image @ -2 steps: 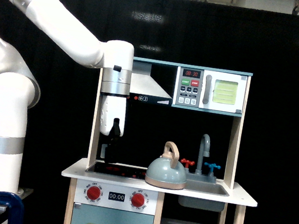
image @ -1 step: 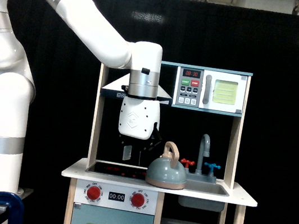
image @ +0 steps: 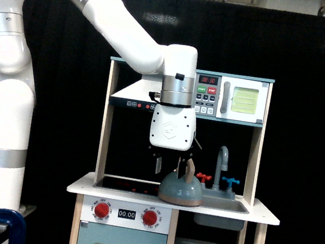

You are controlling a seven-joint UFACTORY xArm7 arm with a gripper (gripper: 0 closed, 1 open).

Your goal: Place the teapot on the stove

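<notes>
The gripper (image: 168, 165) hangs just above the teapot (image: 181, 189), fingers spread, holding nothing. The teapot sits at the stove's (image: 124, 185) three o'clock edge, beside the sink (image: 223, 204). This looks like the approach; next comes lowering around the handle.

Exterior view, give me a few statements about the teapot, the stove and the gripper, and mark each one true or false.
1. The teapot sits on the counter between the stove and the sink. True.
2. The gripper is directly above the sink faucet. False: it hangs over the teapot's handle, with the faucet off to the exterior view's right.
3. The teapot is lifted clear of the counter. False: its base rests on the countertop.
4. The microwave door is swung open. False: it looks closed.
5. Two red knobs sit below the stove. True.
</notes>
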